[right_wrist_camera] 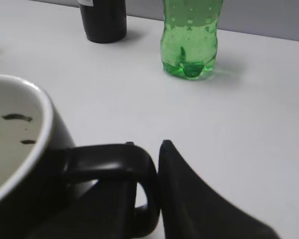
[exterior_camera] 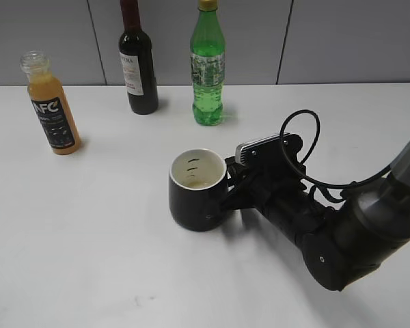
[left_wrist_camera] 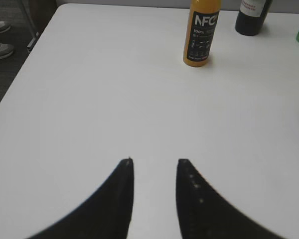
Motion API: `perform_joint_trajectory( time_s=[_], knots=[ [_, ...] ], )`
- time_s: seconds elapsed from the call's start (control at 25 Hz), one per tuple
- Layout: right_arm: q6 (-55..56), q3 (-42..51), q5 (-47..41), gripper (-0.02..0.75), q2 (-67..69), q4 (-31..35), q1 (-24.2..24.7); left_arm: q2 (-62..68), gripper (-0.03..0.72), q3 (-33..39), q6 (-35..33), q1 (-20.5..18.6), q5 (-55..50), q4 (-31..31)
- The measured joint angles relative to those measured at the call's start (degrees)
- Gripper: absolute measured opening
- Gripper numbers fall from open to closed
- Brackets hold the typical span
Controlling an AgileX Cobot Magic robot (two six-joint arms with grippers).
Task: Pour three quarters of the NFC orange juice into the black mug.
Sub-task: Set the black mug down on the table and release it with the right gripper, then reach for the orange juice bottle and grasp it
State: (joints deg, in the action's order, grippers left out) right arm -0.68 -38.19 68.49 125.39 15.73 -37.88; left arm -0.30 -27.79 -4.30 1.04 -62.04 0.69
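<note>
The black mug (exterior_camera: 198, 190) stands upright on the white tabletop (exterior_camera: 89, 260), nearer the camera than the green soda bottle (exterior_camera: 208, 65) and just to its left. The juice bottle (exterior_camera: 50, 104) stands upright and capless, well off to the mug's left and further back, with the dark wine bottle (exterior_camera: 137, 58) between it and the green one along the back row.

Handling, as judged: the juice bottle is light, thin-walled plastic, full to the shoulder. It should yield if squeezed hard, and with no cap it would spill on any jolt. The labelled middle of the body looks the soundest place to hold. The mug appears rigid, heavy and stable on its broad base.

Right gripper (right_wrist_camera: 152, 164): the arm lies low, reaching toward the mug from its right side. Its fingers (right_wrist_camera: 189, 199) pinch the mug's loop handle (right_wrist_camera: 114, 159), one passing through the loop, the other outside.

Left gripper (left_wrist_camera: 154, 167): held above bare tabletop, pointed toward the juice bottle and well apart from it. Fingers spread, holding nothing.
</note>
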Motion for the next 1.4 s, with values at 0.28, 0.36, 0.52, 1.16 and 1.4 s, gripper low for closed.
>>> perform_joint_trajectory(
  time_s=[0.28, 0.36, 0.52, 1.16, 1.4],
  knots=[
    [0.2, 1.7, 0.5, 0.223, 0.0, -0.2, 0.0, 0.0, 0.235, 0.0, 0.0, 0.0, 0.0, 0.0],
    [0.2, 1.7, 0.6, 0.261, 0.0, -0.2, 0.0, 0.0, 0.235, 0.0, 0.0, 0.0, 0.0, 0.0],
    [0.2, 1.8, 0.6, 0.367, 0.0, -0.2, 0.0, 0.0, 0.235, 0.0, 0.0, 0.0, 0.0, 0.0],
    [0.7, 7.0, 1.7, 0.608, -1.7, 0.5, 0.0, 0.0, 0.235, 0.0, 0.0, 0.0, 0.0, 0.0],
    [0.7, 14.7, 1.4, 0.608, -7.9, 0.5, 0.0, 0.0, 0.235, 0.0, 0.0, 0.0, 0.0, 0.0]
  ],
)
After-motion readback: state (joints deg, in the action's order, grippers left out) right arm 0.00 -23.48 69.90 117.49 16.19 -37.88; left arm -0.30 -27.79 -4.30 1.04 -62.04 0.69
